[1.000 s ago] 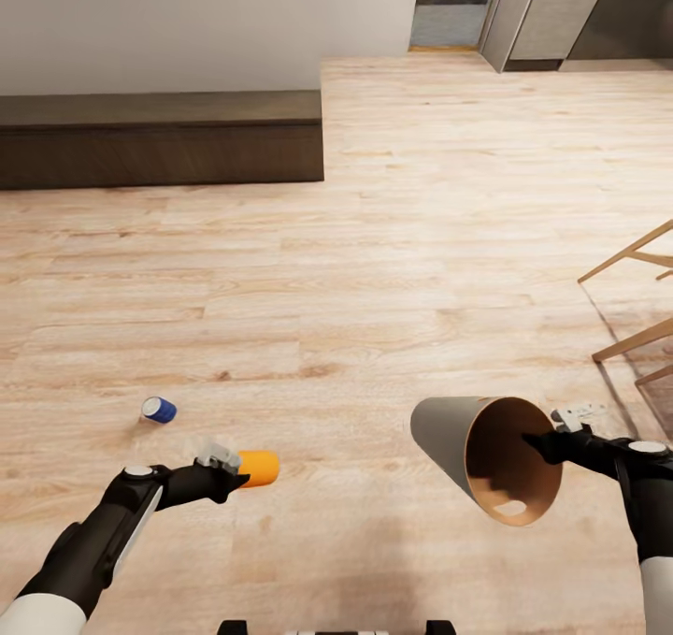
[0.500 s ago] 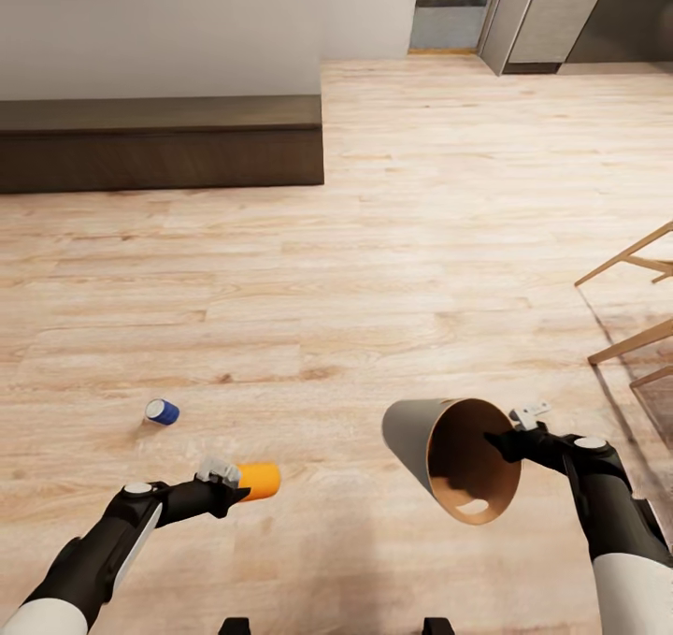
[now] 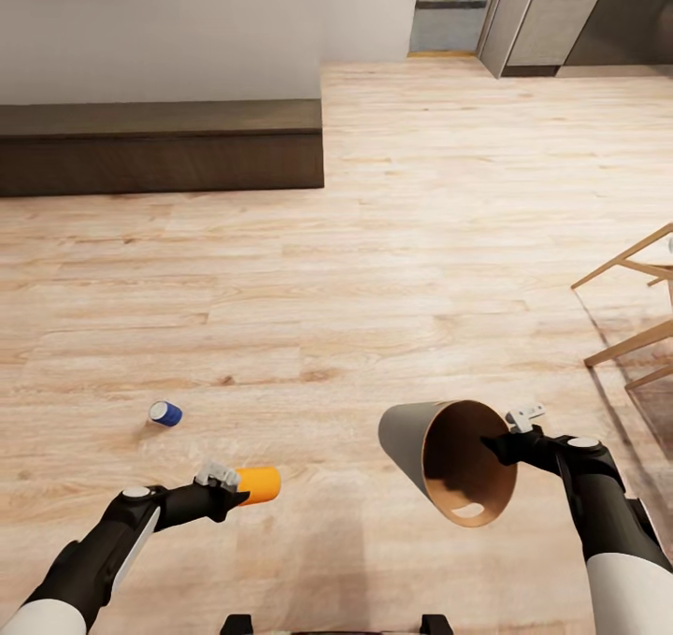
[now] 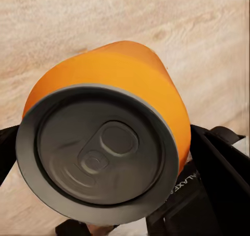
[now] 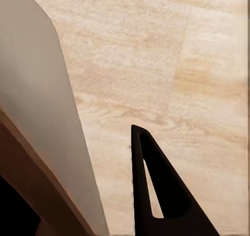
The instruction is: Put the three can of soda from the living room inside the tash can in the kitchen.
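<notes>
**Orange can in your left gripper, bin tipped in your right**

Your right gripper point(image 3: 505, 445) is clamped on the rim of the bin point(image 3: 411, 439), one finger point(image 5: 156, 189) outside the pale wall point(image 5: 47, 116). The bin is off the floor and tilted on its side, its wide brown mouth turned toward you and the narrow end pointing away to the left. You can see no can inside it; only a pale patch shows on the lower inner wall.

Your left gripper point(image 3: 229, 488) grasps the orange can point(image 3: 259, 484), which lies sideways and points toward the bin. The left wrist camera looks at its dark grey top point(image 4: 96, 160). Can and bin mouth are well apart, with bare floor point(image 3: 374, 270) between them.

The blue can point(image 3: 165, 413) lies on the floor ahead of your left arm, near it and untouched.

A long dark bench point(image 3: 159, 144) runs along the white wall at far left. Wooden chair legs point(image 3: 626, 308) stand close at your right. Steel kitchen fronts point(image 3: 551, 13) sit far ahead on the right, with wide open floor leading there.
</notes>
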